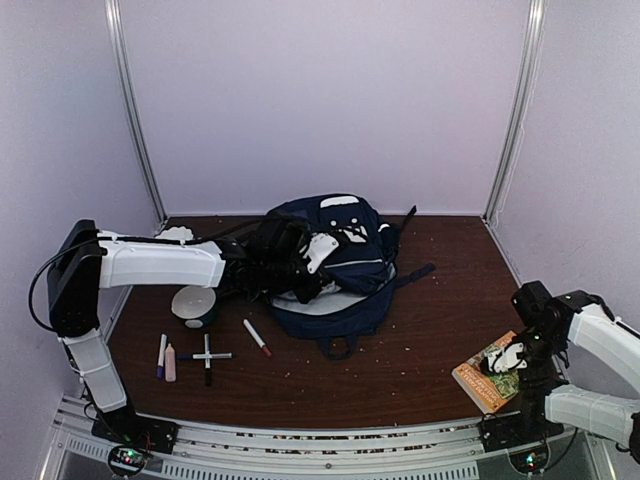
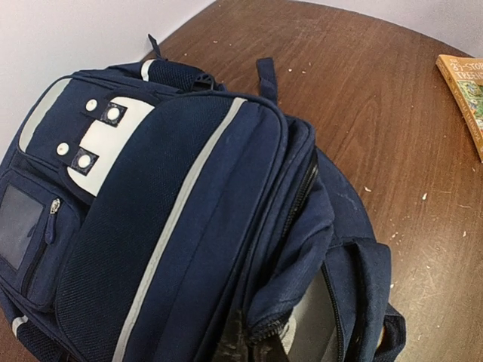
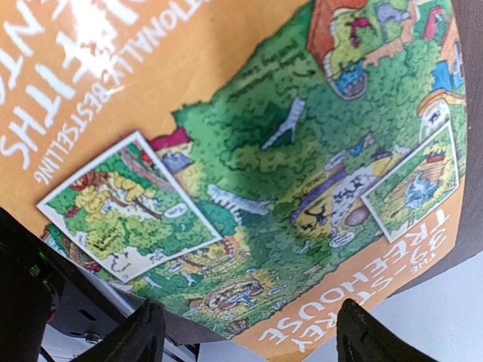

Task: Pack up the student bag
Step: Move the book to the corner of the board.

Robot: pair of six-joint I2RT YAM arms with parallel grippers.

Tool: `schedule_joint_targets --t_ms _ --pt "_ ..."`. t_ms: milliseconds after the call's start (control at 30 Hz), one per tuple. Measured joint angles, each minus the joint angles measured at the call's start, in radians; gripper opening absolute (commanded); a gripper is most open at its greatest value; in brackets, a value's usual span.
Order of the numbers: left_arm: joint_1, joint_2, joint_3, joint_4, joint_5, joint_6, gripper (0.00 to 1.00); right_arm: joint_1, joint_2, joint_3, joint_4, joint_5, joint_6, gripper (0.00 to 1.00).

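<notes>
On a brown table (image 1: 400, 370), the student bag (image 1: 345, 270) slumps by the far edge, midway: probably soft and floppy, best gripped at its zip rim. The left gripper (image 1: 305, 280) seems pinched shut on that rim; the right gripper (image 3: 249, 332) gapes over a book (image 1: 490, 378), near right corner.

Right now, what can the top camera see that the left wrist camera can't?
Only the top camera shows the markers, a round white object near them, the left arm and the right arm. Only the left wrist camera shows the clear window pocket on the student bag. Both show the bag, the orange book and the brown table.
</notes>
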Motion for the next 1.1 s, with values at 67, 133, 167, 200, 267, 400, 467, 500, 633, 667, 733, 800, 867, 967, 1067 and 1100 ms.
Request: schedule_joint_targets --t_ms 67,133,167,200,267,400,467,500,633,667,733,800,867,967,1067,1100 --pt "0.000 0.001 0.000 -0.003 0.003 0.000 0.00 0.000 -0.013 -0.010 0.006 0.016 -0.031 0.79" --pt "0.000 0.004 0.001 -0.004 0.006 0.000 0.00 0.000 -0.016 -0.017 0.025 0.035 -0.056 0.79" --pt "0.000 0.006 0.002 -0.005 0.007 0.000 0.03 0.000 -0.016 -0.024 0.035 0.045 -0.064 0.79" --pt "0.000 0.008 0.003 -0.008 0.007 0.000 0.07 0.000 -0.014 -0.034 0.054 0.057 -0.072 0.79" --pt "0.000 0.011 0.005 -0.017 0.008 0.000 0.15 0.000 -0.005 -0.058 0.104 0.081 -0.082 0.79" --pt "0.000 0.012 0.006 -0.025 0.008 -0.005 0.28 0.000 0.032 -0.084 0.210 0.122 -0.092 0.77" --pt "0.000 0.012 0.006 -0.026 0.008 -0.007 0.33 0.000 0.064 -0.083 0.272 0.137 -0.093 0.77" --pt "0.000 0.011 0.006 -0.028 0.007 -0.008 0.36 0.000 0.086 -0.079 0.304 0.141 -0.093 0.76" --pt "0.000 0.011 0.006 -0.033 0.007 -0.011 0.43 0.004 0.205 -0.028 0.430 0.136 -0.082 0.76" --pt "0.000 0.010 0.006 -0.034 0.007 -0.011 0.44 0.011 0.242 -0.008 0.458 0.132 -0.074 0.75" --pt "0.000 0.004 0.006 -0.039 0.007 -0.013 0.45 0.035 0.333 0.047 0.512 0.122 -0.048 0.74" --pt "0.000 -0.010 0.006 -0.050 0.005 -0.014 0.47 0.070 0.414 0.104 0.555 0.106 -0.013 0.74" --pt "0.000 -0.035 0.006 -0.060 -0.002 -0.018 0.50 0.111 0.482 0.162 0.592 0.088 0.029 0.73" --pt "0.000 -0.076 0.001 -0.060 -0.022 -0.023 0.54 0.173 0.550 0.216 0.638 0.063 0.079 0.73" --pt "0.000 -0.131 -0.006 -0.063 -0.052 -0.026 0.58 0.226 0.600 0.244 0.670 0.043 0.121 0.73" --pt "0.000 -0.149 -0.007 -0.064 -0.066 -0.027 0.58 0.241 0.615 0.251 0.681 0.035 0.138 0.73"
